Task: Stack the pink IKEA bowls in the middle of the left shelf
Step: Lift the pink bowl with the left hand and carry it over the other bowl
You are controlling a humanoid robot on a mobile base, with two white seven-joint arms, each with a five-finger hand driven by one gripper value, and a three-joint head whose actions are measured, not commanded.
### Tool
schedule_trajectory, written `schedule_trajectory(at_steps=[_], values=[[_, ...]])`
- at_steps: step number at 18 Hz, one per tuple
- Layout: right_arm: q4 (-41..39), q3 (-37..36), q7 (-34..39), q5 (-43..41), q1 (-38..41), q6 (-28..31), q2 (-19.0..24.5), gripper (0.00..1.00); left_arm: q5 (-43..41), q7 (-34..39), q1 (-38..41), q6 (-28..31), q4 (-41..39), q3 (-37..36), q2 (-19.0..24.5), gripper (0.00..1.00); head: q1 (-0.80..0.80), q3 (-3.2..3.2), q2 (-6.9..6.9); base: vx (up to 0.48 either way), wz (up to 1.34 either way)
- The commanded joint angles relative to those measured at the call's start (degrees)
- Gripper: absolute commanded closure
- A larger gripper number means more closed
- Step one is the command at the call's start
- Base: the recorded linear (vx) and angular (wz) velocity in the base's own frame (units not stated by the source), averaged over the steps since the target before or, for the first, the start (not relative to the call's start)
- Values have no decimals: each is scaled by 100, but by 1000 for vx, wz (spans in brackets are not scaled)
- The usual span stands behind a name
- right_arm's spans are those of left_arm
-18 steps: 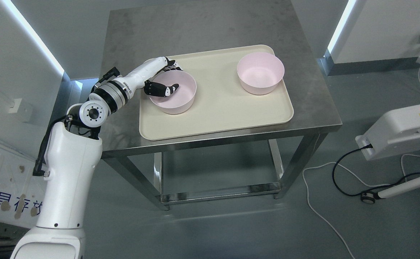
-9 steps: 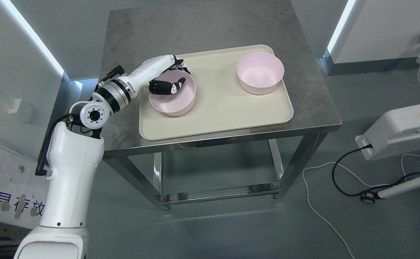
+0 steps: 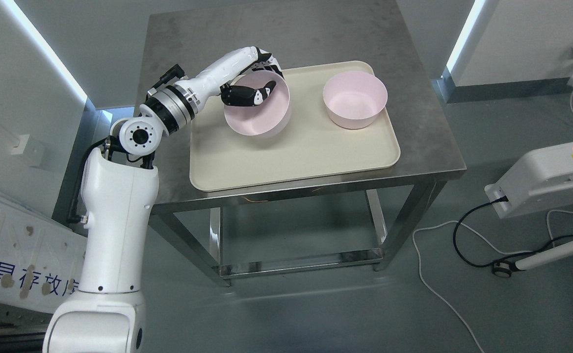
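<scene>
Left hand carrying one pink bowl toward the other, above the tray.

The left hand (image 3: 253,87), whose arm comes in from the frame's lower left, pinches the far rim of the held pink bowl (image 3: 257,104): the thumb lies inside the wall and the other fingers wrap behind it, a grip that leaves the underside free for nesting. The bowl hangs tilted, its opening turned toward the camera, clear of the cream tray (image 3: 296,147) near the upper middle of the frame. The second pink bowl (image 3: 355,99) sits upright on the tray's upper right, just beside the held one and apart from it, a likely target for stacking. The tray rests on the steel table (image 3: 178,54). No shelf is visible.
</scene>
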Motion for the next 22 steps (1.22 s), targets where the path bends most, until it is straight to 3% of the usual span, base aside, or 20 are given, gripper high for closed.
schedule_trajectory(at_steps=[1,6,9,13,22], values=[[0,0,-2,0,-1,3,-100,0,690,13,-1031,303,37,-1512,-463,99,0,0,0,0,0],[0,0,-2,0,-1,3,-100,0,1447,925,-2217,453,906,-3974,-463,98,0,0,0,0,0],[0,0,-2,0,-1,3,-100,0,1580,1419,-2272,550,1231,-4881,-463,97,0,0,0,0,0],[0,0,-2,0,-1,3,-100,0,1536,1797,-2272,637,1899,-4928,-463,97,0,0,0,0,0],[0,0,-2,0,-1,3,-100,0,1256,1824,-2263,638,2963,-3812,-463,96,0,0,0,0,0]])
